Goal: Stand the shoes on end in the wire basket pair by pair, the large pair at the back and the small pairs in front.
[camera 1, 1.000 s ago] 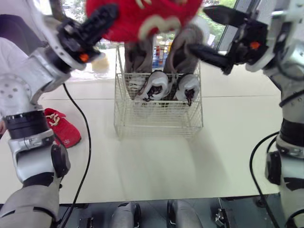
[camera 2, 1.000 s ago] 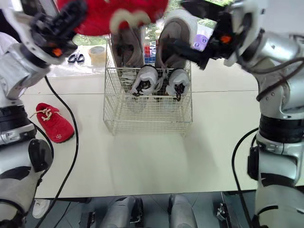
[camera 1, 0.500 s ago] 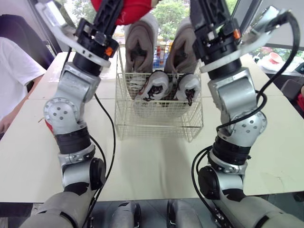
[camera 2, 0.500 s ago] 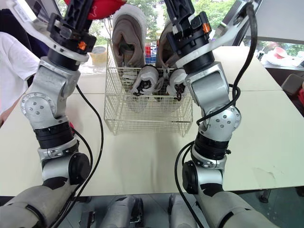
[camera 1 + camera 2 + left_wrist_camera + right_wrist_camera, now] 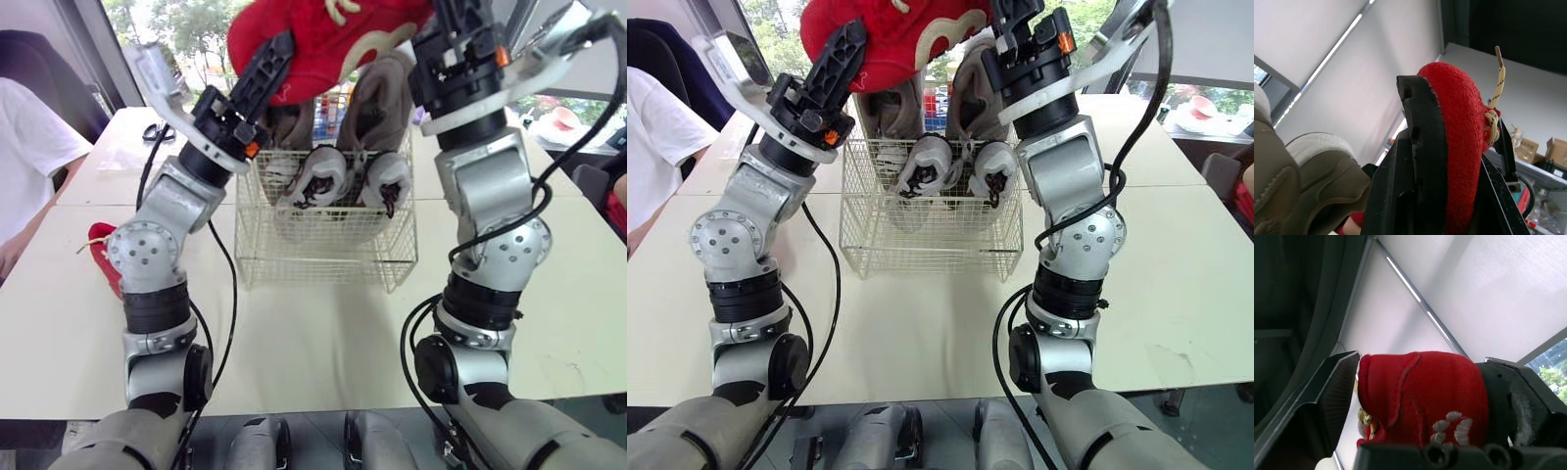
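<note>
Red shoe (image 5: 323,34) held up, gripped by left end effector (image 5: 1452,110); basket (image 5: 323,266): 4 shoes (image 5: 318,176).

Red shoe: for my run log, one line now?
red shoe | clamped by left fingers | raised | not in wire basket

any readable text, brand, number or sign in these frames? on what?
No text is readable in any view.
On the red shoe: cream laces and stitching, no letters.
On the grey shoes and white shoes in the wire basket: no legible brand.
Coloured items behind it: too small to read.
</note>
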You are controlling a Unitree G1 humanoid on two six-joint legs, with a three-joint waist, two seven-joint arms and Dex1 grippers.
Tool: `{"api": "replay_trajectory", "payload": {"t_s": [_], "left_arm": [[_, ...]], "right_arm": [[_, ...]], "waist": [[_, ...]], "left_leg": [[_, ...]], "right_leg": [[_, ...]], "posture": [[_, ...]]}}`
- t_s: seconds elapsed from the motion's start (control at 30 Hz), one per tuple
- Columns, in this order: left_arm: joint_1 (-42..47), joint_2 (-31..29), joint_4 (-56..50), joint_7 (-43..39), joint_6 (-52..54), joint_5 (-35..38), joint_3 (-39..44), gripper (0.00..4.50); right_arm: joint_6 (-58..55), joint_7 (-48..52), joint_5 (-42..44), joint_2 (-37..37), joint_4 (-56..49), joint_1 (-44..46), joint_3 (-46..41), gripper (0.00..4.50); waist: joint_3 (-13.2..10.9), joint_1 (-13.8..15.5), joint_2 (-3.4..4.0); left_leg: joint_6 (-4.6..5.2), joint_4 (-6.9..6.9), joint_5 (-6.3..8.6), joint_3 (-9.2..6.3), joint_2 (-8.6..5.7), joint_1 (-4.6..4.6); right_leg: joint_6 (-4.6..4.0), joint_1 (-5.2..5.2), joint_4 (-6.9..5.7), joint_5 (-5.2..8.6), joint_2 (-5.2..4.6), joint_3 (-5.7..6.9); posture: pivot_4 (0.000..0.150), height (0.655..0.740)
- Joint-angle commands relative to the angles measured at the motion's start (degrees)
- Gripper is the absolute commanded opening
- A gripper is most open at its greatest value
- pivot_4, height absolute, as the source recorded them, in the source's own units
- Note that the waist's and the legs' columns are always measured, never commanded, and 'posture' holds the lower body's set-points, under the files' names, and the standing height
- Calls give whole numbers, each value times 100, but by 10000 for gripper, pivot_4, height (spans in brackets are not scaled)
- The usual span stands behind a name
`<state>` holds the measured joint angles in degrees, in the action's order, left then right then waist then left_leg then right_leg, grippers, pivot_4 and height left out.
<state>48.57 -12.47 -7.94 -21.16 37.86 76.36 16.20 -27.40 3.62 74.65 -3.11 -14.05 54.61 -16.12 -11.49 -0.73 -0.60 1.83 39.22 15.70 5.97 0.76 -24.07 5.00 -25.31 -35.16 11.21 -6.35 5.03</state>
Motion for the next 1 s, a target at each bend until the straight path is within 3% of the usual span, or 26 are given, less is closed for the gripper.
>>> {"api": "replay_trajectory", "payload": {"t_s": [0.03,0.1,0.17,0.23,0.37,0.53,0.63,0.73,0.87,1.0], "left_arm": [[-19,-59,-109,-37,8,-180,-104,2464],[-47,-87,-110,-14,51,-256,-137,2464],[-83,-121,-96,-10,113,-265,-144,13225],[-153,-159,-161,-33,161,-239,-138,21489],[-664,-166,-820,355,109,-367,-140,43090],[-1362,-238,-1898,1425,82,-501,-152,44396],[-1657,-687,-2354,1750,88,-643,71,44396],[-1892,-1149,-2537,1847,186,-223,297,44396],[-2575,-1889,-2643,1647,479,569,613,44396],[-3094,-2124,-2453,1349,509,780,652,44396]], "right_arm": [[98,112,109,52,-198,269,92,26325],[78,99,147,42,-229,260,102,18268],[64,73,183,27,-253,258,93,13864],[56,58,218,0,-259,280,71,13852],[89,2,370,-113,-207,394,-87,13852],[-102,165,722,-870,175,719,-535,13852],[-805,1115,720,-2173,532,725,-666,13852],[-1390,2239,539,-3291,947,702,-581,13852],[-1644,4621,-851,-4970,1442,661,325,13852],[-1293,5903,-1822,-5279,1645,770,1011,13852]], "waist": [[0,1,0],[0,-1,0],[0,-2,0],[0,-5,0],[0,-8,0],[-1,15,1],[0,30,0],[0,12,0],[-2,-7,4],[-1,-7,4]], "left_leg": [[0,0,0,0,0,0],[0,0,0,0,0,-1],[0,0,0,0,1,-1],[0,0,0,-1,1,0],[1,-1,0,-1,2,-1],[1,-1,1,-3,0,-6],[31,1,18,-5,-1,-7],[52,2,31,-2,-3,-6],[55,-5,33,1,3,0],[48,-2,30,4,8,6]], "right_leg": [[0,0,0,0,0,0],[0,0,0,0,0,0],[0,0,0,0,0,0],[0,0,0,0,0,0],[0,-1,-1,0,-1,0],[-1,-3,1,0,-7,0],[-1,-1,7,0,-8,4],[-2,-1,11,1,-11,4],[-2,-6,9,2,-8,2],[-3,-4,11,3,-5,1]], "posture": [[1500,7400],[1500,7400],[1500,7400],[1500,7400],[1500,7400],[1500,7400],[1500,7400],[1500,7400],[1500,7400],[1500,7400]]}}
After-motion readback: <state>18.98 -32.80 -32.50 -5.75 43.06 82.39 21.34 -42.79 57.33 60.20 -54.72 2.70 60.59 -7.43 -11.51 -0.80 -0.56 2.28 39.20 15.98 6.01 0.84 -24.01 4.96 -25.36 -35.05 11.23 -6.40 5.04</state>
